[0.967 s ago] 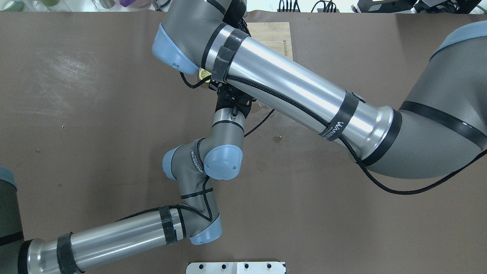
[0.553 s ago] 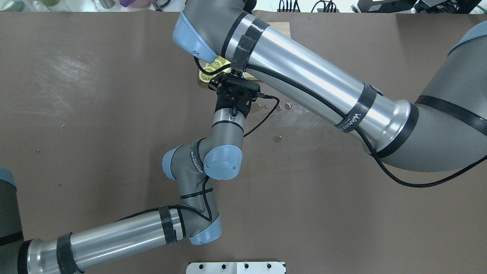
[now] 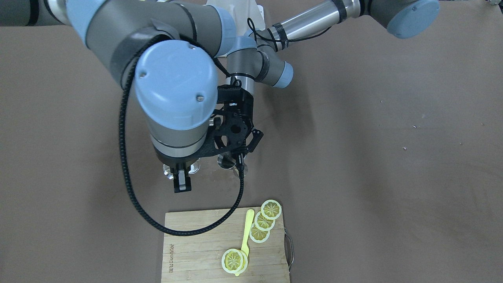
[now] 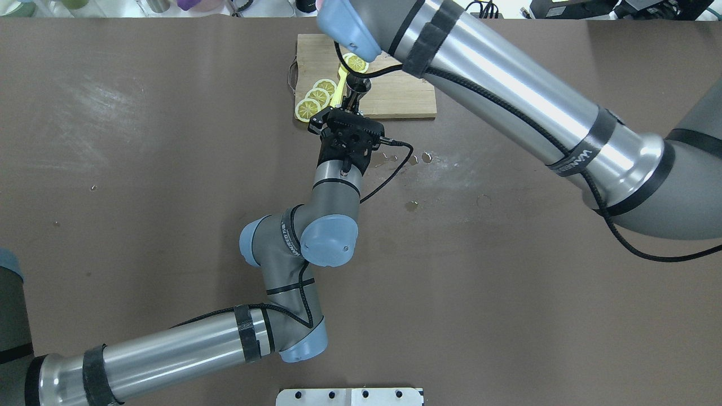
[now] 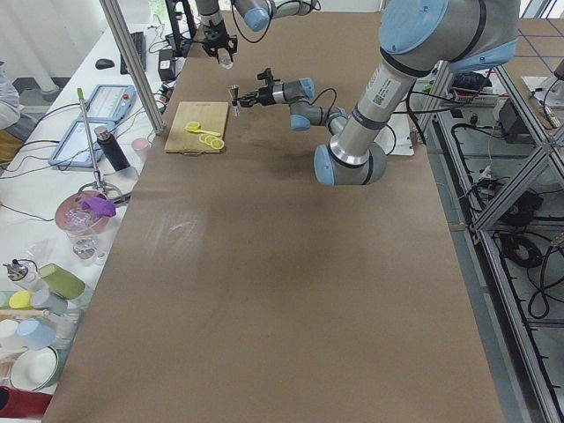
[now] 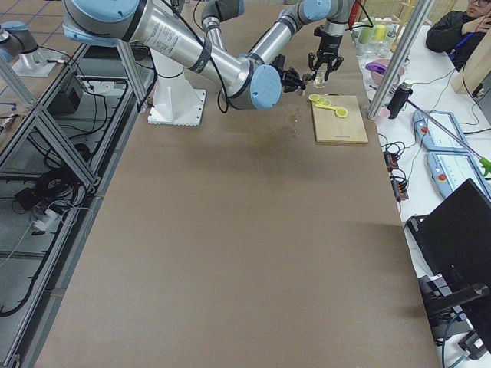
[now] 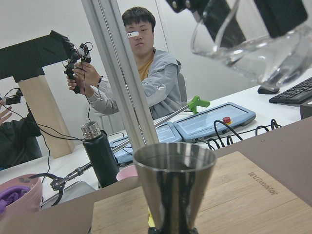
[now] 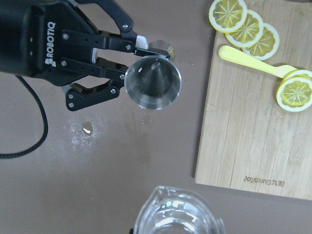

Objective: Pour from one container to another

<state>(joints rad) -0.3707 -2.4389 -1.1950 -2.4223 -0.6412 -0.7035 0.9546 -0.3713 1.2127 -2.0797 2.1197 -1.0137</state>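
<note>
Right wrist-mounted: jigger (image 8: 152,82) axis vertical, mouth up
Left gripper (image 8: 138,68): level, clamped on jigger
Right gripper (image 3: 181,181): downward, pinching glass cup (image 8: 178,214)

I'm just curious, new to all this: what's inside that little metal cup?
Seen from above, the metal cup shows only its bare steel cone, nothing solid. Clear liquid, if any, cannot be told.

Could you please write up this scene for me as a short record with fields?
Left claw: shut on the steel jigger, held upright near the cutting board
Right claw: shut on the glass pitcher, raised above the jigger and apart from it
Pouring: no stream visible
Cutting board: lemon slices and a yellow spoon lie on it
Table: a few spilled drops near the jigger
</note>
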